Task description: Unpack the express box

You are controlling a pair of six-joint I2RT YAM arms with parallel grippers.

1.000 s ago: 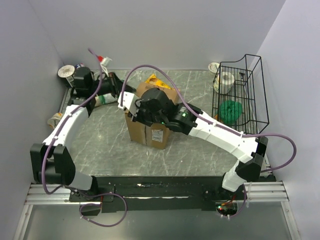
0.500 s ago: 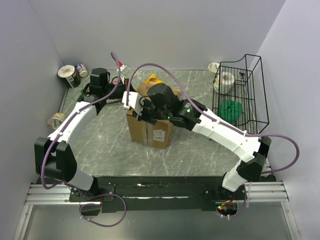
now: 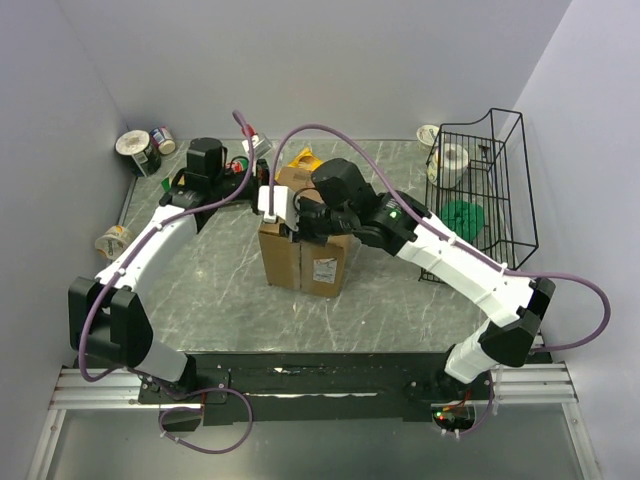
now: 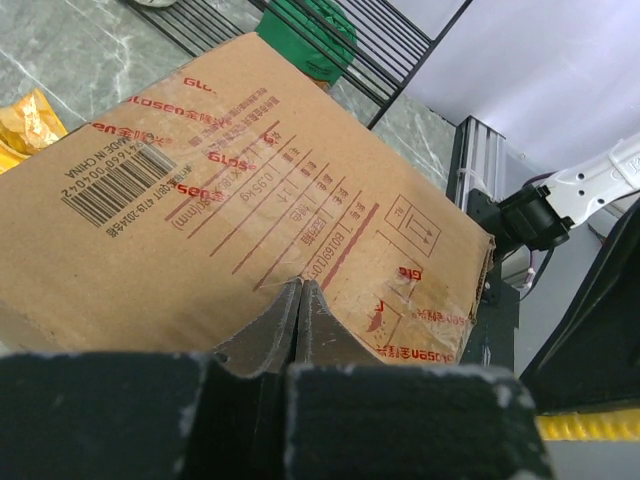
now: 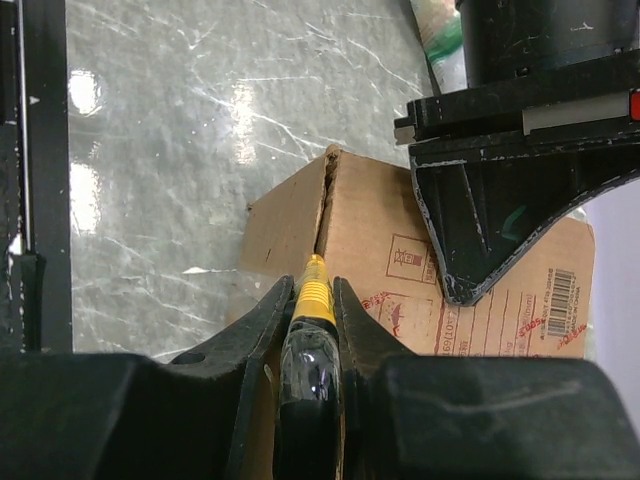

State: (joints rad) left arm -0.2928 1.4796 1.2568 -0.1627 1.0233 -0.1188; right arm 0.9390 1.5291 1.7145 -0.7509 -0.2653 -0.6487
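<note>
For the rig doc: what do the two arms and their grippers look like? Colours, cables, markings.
Both the left arm and the right arm have white link shells, black joint housings and black bases. A purple cable loops along each. The right arm shows a small green light. The left gripper and right gripper have black tapered fingers with scuffed, pale edges.

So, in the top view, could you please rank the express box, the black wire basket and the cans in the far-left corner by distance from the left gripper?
1. express box, mid-table, just beside the left gripper.
2. cans, in the far-left corner.
3. black wire basket, at the right edge.
</note>
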